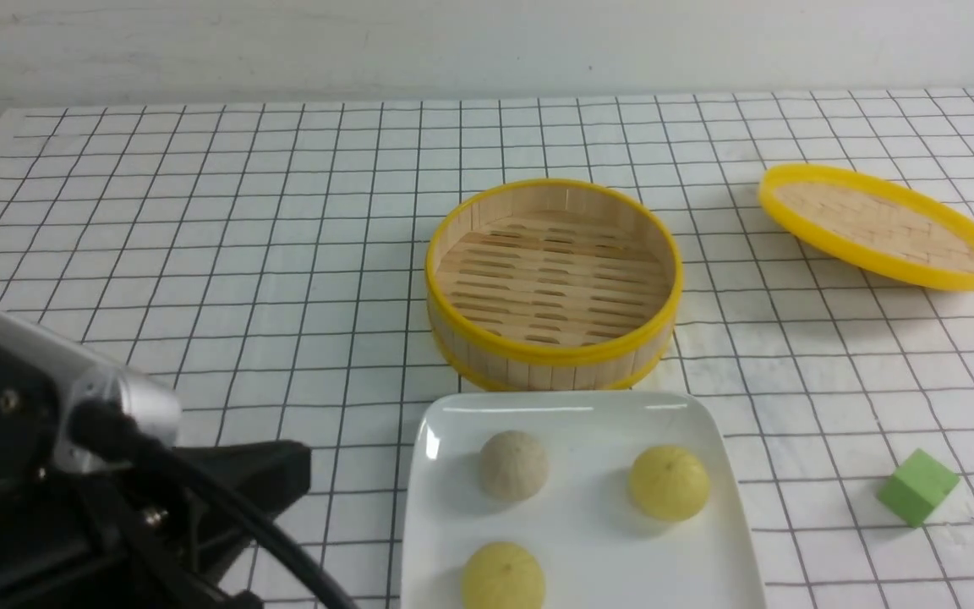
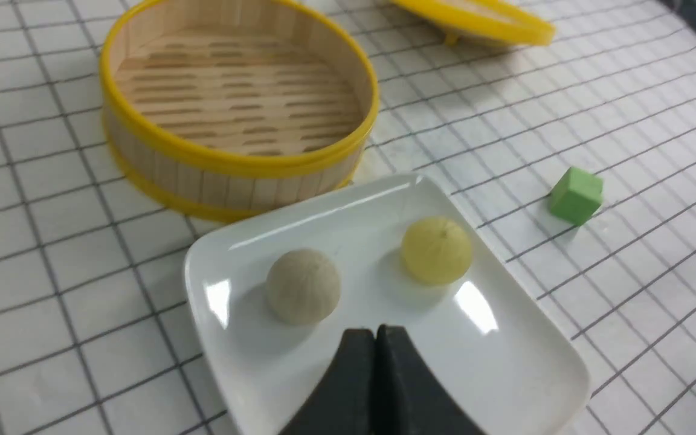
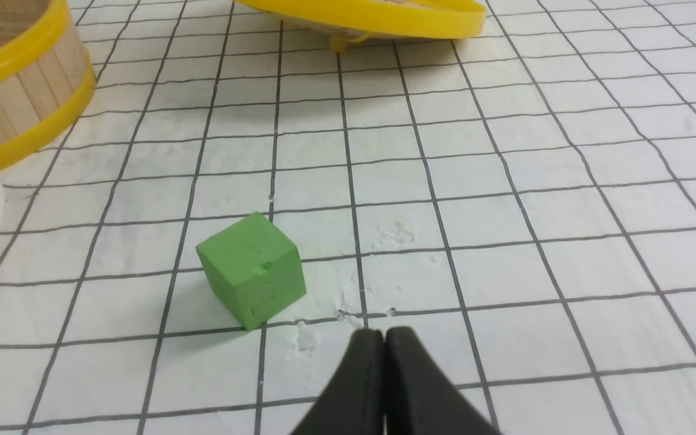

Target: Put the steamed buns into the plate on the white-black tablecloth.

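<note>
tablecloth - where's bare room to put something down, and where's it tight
The tablecloth is bare left of the steamer, and between the lid and the green cube. It is tight where the plate meets the steamer; three buns crowd the plate.

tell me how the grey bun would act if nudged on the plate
The grey bun is round, so it would likely roll. The plate looks glossy, so it may also slide. The raised rim would probably stop it.
</note>
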You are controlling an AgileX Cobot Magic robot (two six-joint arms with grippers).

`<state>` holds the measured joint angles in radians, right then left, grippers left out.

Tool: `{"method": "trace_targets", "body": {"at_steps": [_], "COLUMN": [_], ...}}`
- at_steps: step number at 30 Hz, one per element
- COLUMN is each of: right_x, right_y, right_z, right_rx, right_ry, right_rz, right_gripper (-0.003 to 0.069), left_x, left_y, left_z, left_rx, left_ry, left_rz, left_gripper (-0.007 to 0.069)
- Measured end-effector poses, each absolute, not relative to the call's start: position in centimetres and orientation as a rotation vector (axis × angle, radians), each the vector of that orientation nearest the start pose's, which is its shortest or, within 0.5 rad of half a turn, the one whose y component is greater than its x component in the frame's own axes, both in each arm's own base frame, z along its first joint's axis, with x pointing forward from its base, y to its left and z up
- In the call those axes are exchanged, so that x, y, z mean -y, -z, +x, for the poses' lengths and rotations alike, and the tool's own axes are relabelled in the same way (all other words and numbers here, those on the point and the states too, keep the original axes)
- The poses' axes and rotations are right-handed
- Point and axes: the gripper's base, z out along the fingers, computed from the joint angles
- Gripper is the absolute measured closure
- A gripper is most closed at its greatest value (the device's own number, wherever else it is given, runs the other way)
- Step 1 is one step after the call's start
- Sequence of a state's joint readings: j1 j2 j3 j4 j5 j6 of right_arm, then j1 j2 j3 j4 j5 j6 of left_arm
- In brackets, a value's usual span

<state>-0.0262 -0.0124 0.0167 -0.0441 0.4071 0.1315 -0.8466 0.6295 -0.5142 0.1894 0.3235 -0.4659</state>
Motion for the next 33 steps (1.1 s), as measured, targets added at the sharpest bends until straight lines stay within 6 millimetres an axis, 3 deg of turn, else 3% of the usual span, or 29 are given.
{"method": "trace_targets", "body": {"at_steps": [8, 20, 25, 29, 33], "right_x": [0.3, 0.3, 0.3, 0.3, 0.3], "right_y": [-17.2, -17.2, -17.2, -17.2, -17.2], "right_z": [5.1, 5.1, 5.1, 5.1, 5.1], "right_rx": [-1.891, -1.891, -1.891, -1.891, -1.891], "right_ry": [-0.028, -0.027, -0.026, -0.026, -0.026], "right_rz": [0.123, 0.124, 0.125, 0.125, 0.125], "right_gripper": [0.0639, 0.0628, 0.0619, 0.0612, 0.0608], "left_x": [9.4, 8.7, 6.0, 2.9, 1.2], "left_y": [-27.5, -27.1, -25.6, -21.4, -19.1], "left_z": [9.0, 8.9, 8.8, 7.5, 6.3], "left_rx": [-1.959, -1.942, -1.88, -1.82, -1.807], "left_ry": [0.672, 0.582, 0.507, 0.328, 0.199], "left_rz": [0.538, 0.586, 0.428, 0.252, 0.111], "left_gripper": [0.0608, 0.0599, 0.0593, 0.059, 0.0588]}}
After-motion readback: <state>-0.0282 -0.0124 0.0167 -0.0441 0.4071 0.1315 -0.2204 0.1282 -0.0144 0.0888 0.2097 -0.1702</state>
